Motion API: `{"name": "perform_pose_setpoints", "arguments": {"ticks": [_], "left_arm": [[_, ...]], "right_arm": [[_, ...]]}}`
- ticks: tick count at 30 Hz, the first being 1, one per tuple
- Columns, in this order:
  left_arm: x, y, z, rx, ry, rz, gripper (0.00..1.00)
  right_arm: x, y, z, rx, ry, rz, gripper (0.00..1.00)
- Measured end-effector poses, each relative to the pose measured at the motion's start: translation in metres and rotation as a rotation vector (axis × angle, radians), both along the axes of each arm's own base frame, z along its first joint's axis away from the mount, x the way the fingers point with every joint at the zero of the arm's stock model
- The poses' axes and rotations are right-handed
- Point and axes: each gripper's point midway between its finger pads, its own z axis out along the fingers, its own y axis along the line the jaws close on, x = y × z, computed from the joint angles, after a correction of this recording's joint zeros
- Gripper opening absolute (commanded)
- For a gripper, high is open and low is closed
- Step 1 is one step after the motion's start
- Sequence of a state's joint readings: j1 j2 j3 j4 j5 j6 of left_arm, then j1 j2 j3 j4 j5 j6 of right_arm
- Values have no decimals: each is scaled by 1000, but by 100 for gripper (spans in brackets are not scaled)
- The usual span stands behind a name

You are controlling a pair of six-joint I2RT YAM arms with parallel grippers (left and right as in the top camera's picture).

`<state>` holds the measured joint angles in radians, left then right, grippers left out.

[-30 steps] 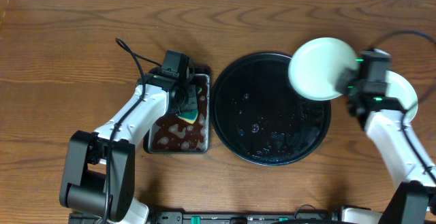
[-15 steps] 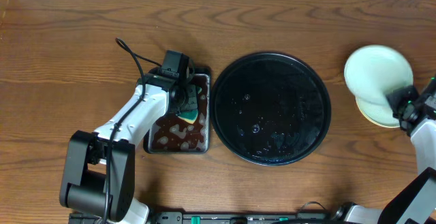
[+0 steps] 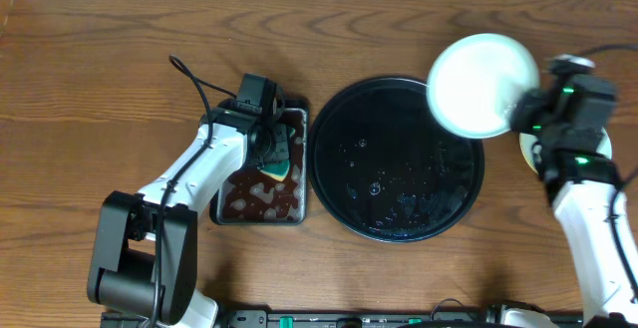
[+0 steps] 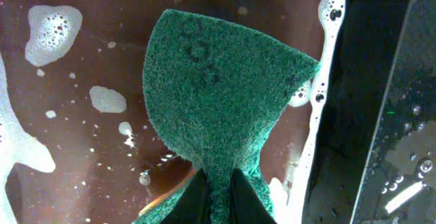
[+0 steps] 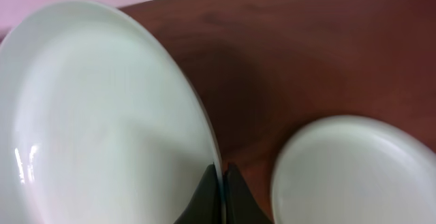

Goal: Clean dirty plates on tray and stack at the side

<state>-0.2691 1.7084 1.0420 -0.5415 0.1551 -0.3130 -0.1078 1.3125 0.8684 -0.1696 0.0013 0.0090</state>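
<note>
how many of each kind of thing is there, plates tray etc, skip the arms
plates: 2 in view, the held plate and the side plate; any under it are hidden
black tray: 1
metal pan: 1
green sponge: 1
total: 5

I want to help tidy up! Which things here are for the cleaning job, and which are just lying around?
For the job: held plate, side plate, tray, sponge, pan.

Just there: table, cable.
</note>
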Motion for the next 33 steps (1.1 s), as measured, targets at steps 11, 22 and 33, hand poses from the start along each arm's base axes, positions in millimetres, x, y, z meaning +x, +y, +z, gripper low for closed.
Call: {"name": "perform_pose_setpoints", "arguments": {"ticks": [11, 22, 33], "left_arm": [[0, 0, 0, 0, 0, 0, 9], [0, 0, 0, 0, 0, 0, 9], [0, 0, 0, 0, 0, 0, 9]], "right_arm": [[8, 111, 49, -703, -128, 286, 1], [-12, 146, 108, -901, -280, 126, 1], [-15, 135, 106, -907, -253, 73, 1]]}}
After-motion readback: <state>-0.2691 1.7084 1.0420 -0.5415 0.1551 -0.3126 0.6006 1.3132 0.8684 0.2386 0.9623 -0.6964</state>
